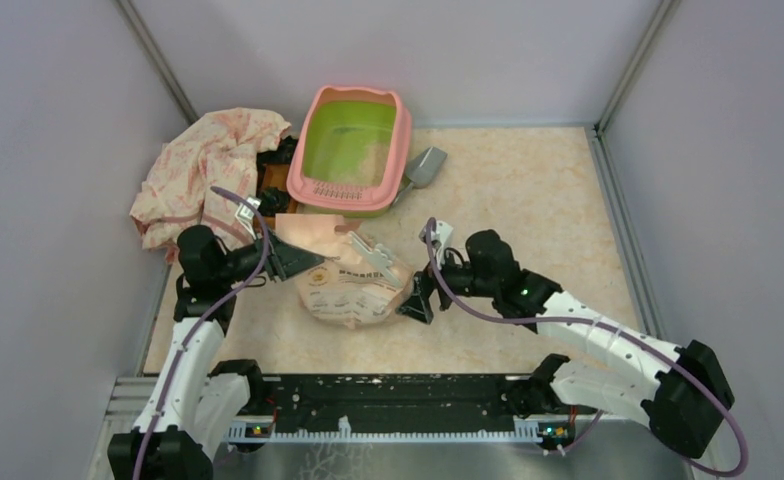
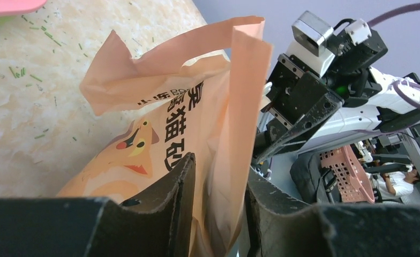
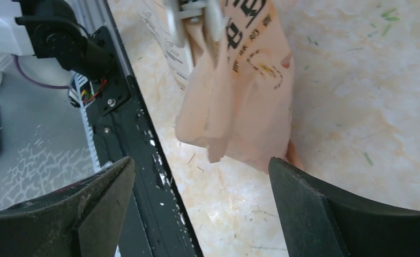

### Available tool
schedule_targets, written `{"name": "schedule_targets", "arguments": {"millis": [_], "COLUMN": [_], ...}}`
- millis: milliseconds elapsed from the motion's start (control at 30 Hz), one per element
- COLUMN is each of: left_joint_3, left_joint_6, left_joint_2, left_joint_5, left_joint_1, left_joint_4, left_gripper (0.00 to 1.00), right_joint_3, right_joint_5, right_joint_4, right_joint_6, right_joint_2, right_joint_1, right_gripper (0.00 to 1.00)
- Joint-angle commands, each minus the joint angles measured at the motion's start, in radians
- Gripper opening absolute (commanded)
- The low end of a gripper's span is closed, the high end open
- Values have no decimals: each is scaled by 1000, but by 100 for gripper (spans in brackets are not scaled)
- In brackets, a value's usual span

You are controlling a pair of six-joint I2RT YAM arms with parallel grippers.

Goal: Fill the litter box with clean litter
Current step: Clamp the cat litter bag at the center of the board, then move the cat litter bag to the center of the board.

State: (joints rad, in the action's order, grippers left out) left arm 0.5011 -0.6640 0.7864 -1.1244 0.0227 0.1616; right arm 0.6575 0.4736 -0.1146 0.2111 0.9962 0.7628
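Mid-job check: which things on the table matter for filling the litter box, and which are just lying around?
For the job:
- litter box
- peach litter bag
- pale litter in the box

Lying about:
- floral cloth
- silver scoop
- dark clutter beside the cloth

The peach litter bag (image 1: 353,292) lies on the counter (image 1: 528,200); behind it sits the pink-rimmed litter box (image 1: 404,130), a grey scoop (image 1: 425,166) just beside.
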Motion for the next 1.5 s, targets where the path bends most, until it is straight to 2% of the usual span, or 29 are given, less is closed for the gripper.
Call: {"name": "schedule_targets", "arguments": {"millis": [0,267,400,500,567,600,700,733,833,967,1067,1233,1467], "left_joint_3": [25,49,64,61,58,58,56,54,52,54,55,65,126], "left_joint_6": [37,62,96,99,100,100,100,98,89,65,20,-48,-23], "left_joint_2": [-3,26,31,31,32,33,37,37,39,42,47,83,193], "left_joint_5": [19,27,33,36,39,41,41,40,37,32,22,44,155], "left_joint_1": [2,-2,-3,-4,-4,-4,-4,-4,-6,-10,-18,-116,-278], "left_joint_4": [-34,-57,-97,-99,-96,-96,-94,-92,-74,-28,55,198,246], "left_gripper": [37,34,33,30,25,22,13,11,5,0,0,0,0], "right_joint_3": [-38,-79,-116,-130,-136,-141,-152,-157,-176,-188,-185,-198,-243], "right_joint_5": [3,-101,-137,-150,-164,-167,-176,-177,-194,-250,-367,-637,-720], "right_joint_4": [302,549,625,637,640,643,664,674,708,705,669,638,654], "right_joint_6": [45,69,72,62,55,51,51,52,55,29,-38,-186,-244], "right_joint_2": [-12,161,203,213,209,205,190,185,166,120,70,-10,-47], "right_joint_1": [42,93,104,116,126,130,135,136,143,158,212,326,337], "right_gripper": [94,98,93,77,63,55,20,12,0,0,0,0,0]}}
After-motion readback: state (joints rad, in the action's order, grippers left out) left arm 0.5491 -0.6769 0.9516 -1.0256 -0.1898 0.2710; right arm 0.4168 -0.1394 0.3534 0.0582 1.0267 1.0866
